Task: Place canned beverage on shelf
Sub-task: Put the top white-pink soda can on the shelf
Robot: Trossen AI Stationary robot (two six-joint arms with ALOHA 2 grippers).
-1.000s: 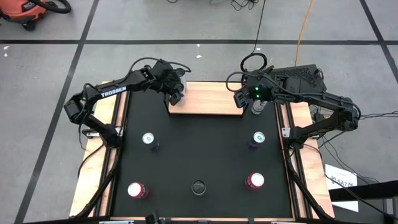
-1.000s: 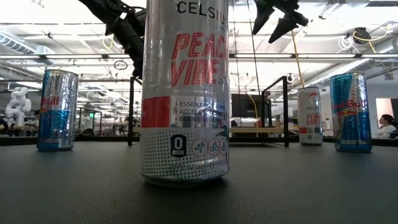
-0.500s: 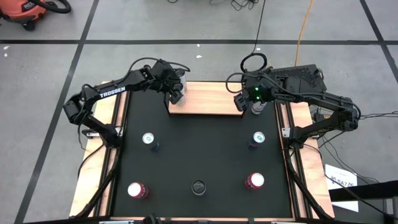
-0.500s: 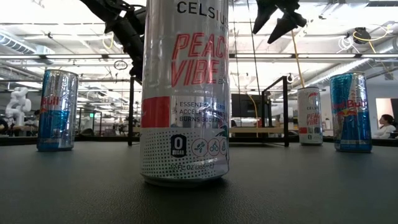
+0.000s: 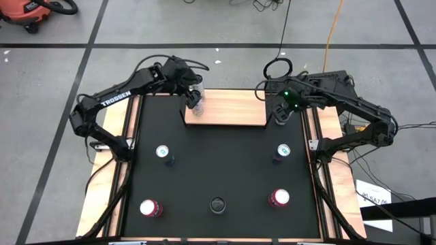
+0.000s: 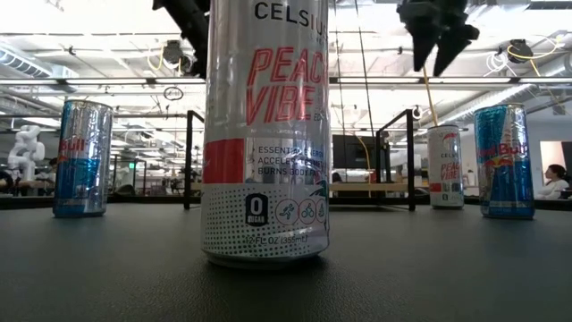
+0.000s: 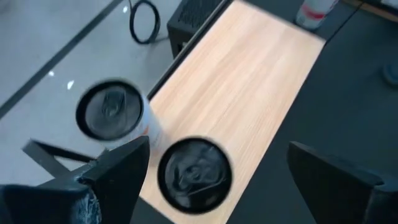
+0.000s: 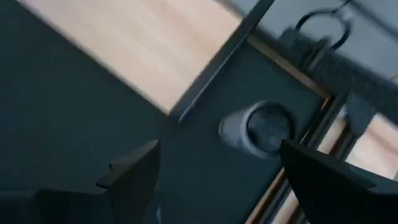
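High view: we list the shelf [image 5: 228, 109] at the far edge of the surface [image 5: 218, 170], two cans [image 5: 197, 107] on its left end under the left end effector [image 5: 194, 95].

Right wrist view: right end effector [image 8: 217, 177] wide open and empty above an upright can [image 8: 258, 127] just beside the shelf's right end; this arm is nearer it.

Left wrist view: left end effector [image 7: 217, 168] open, empty.

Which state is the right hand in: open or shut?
Open. In its wrist view the right hand's two fingers stand wide apart, empty, above a can beside the shelf.
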